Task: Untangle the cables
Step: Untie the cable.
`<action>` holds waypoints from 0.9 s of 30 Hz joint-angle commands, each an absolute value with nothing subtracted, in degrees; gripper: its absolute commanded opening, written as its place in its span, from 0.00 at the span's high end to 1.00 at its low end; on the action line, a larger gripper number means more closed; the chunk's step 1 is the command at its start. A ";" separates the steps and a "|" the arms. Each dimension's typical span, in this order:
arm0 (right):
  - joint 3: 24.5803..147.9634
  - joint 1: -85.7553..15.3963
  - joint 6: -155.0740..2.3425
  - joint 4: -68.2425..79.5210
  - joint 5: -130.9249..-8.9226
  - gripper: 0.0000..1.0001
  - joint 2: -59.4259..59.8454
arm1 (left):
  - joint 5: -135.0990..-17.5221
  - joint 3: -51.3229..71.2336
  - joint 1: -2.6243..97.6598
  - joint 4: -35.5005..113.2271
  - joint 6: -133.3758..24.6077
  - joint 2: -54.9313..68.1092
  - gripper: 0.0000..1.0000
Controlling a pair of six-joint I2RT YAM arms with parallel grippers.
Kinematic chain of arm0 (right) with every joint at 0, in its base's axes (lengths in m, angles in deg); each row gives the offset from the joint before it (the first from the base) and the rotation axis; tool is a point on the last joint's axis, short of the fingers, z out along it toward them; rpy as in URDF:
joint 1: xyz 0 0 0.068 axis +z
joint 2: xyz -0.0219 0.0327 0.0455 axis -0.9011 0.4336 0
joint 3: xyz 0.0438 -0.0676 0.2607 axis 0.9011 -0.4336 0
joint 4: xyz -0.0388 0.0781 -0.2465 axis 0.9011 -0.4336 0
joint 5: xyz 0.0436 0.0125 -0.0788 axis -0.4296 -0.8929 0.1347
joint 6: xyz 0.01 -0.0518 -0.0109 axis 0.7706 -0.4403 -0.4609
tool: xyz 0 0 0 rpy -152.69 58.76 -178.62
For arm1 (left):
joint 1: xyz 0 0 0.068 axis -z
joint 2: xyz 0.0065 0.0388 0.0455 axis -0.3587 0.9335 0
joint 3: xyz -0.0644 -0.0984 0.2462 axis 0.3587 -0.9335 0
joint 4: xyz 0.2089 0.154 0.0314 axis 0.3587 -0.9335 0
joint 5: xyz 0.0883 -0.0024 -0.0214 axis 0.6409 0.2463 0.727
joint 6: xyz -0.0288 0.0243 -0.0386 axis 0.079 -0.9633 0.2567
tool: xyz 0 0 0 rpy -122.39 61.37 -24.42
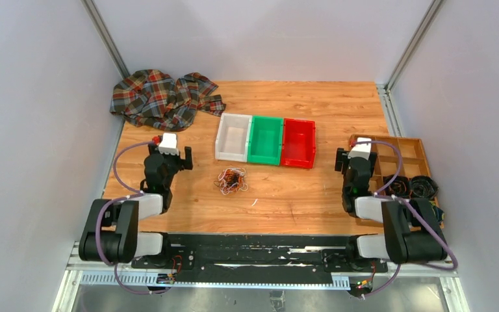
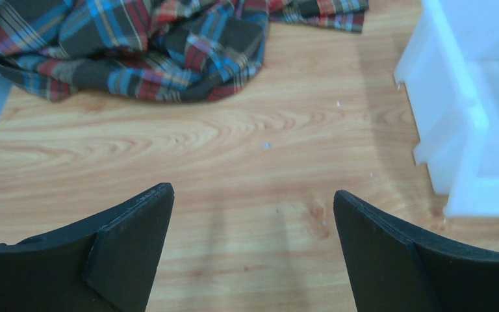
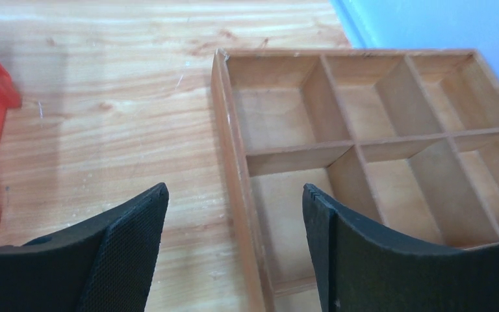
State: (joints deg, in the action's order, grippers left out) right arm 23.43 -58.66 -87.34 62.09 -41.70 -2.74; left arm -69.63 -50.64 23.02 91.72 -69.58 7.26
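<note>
Centre of the top view: your cables lie in one small knot on the table, just below the white bin, between the two arms and touching neither. Your left gripper hangs wide open and empty over bare wood at left, below the plaid cloth. Your right gripper, likewise spread and holding nothing, hovers over the tray's left edge at right.
</note>
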 commanded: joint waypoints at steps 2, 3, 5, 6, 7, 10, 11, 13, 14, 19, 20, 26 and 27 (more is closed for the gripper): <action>28.36 -57.58 -84.43 43.23 -38.71 0.25 -16.06 | -70.87 -36.96 22.44 64.29 -72.84 -2.14 0.02; 30.20 -57.60 -81.94 38.29 -37.70 0.25 -18.43 | -72.39 -34.47 22.43 56.91 -73.84 -3.40 0.02; 34.19 -57.54 -77.54 28.26 -38.01 0.24 -22.25 | -77.30 -29.55 22.42 45.96 -76.29 -5.89 0.02; 35.72 -57.54 -75.98 25.25 -39.28 0.24 -23.49 | -80.20 -26.93 22.42 40.27 -77.81 -6.69 0.02; 37.03 -57.55 -75.44 23.22 -41.36 0.24 -24.45 | -82.88 -24.48 22.42 35.45 -78.53 -7.25 0.02; 39.27 -57.94 -68.91 20.06 -47.98 0.24 -27.01 | -90.54 -18.18 22.42 22.64 -81.27 -7.70 0.02; 39.76 -58.35 -63.63 18.35 -47.34 0.24 -27.80 | -93.80 -16.70 22.42 18.86 -82.76 -7.59 0.02; 39.85 -59.66 -55.84 15.70 -50.76 0.24 -29.30 | -99.35 -14.95 22.44 13.87 -83.01 -7.13 0.02; 39.34 -59.88 -55.46 17.18 -55.35 0.24 -29.33 | -101.67 -14.97 22.43 12.95 -81.99 -6.89 0.02; 44.68 -54.96 -61.57 10.47 -63.05 0.24 -24.72 | -107.21 -17.22 22.73 16.78 -72.12 -4.51 0.01; 45.69 -53.01 -62.19 8.95 -62.95 0.25 -23.91 | -107.96 -17.68 22.95 17.60 -70.88 -4.10 0.01; 46.32 -36.92 -65.36 11.06 -56.68 0.36 -20.74 | -106.63 -19.75 28.62 19.43 -71.24 -0.51 0.08; 46.55 -35.02 -65.85 11.61 -56.43 0.37 -20.07 | -106.50 -19.97 29.32 20.45 -70.68 0.45 0.10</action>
